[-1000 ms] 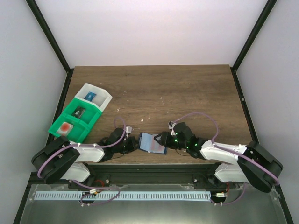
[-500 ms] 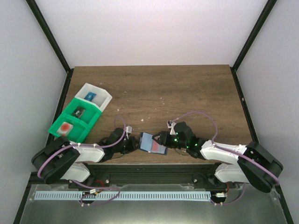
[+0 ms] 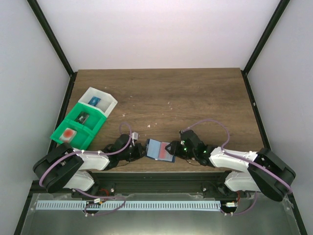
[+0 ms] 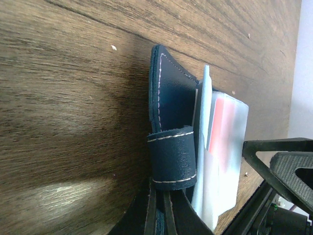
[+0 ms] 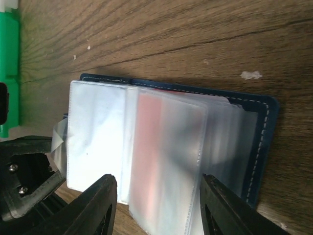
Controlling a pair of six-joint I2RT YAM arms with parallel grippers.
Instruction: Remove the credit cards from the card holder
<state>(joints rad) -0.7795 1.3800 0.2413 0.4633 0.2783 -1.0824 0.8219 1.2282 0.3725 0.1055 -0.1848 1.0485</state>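
The card holder (image 3: 160, 150) lies open at the near edge of the table (image 3: 195, 93). The left gripper (image 4: 160, 208) is pressed together on its dark leather flap, and the right gripper (image 5: 156, 196) is spread to either side of the clear plastic sleeves (image 5: 98, 132), pinching nothing we can see. We judge the credit card (image 5: 149, 142) light, stiff and slick inside a limp sleeve, best taken by an exposed edge while the leather is pinned. The cloudy plastic hides how many cards remain and which sleeve end is open.
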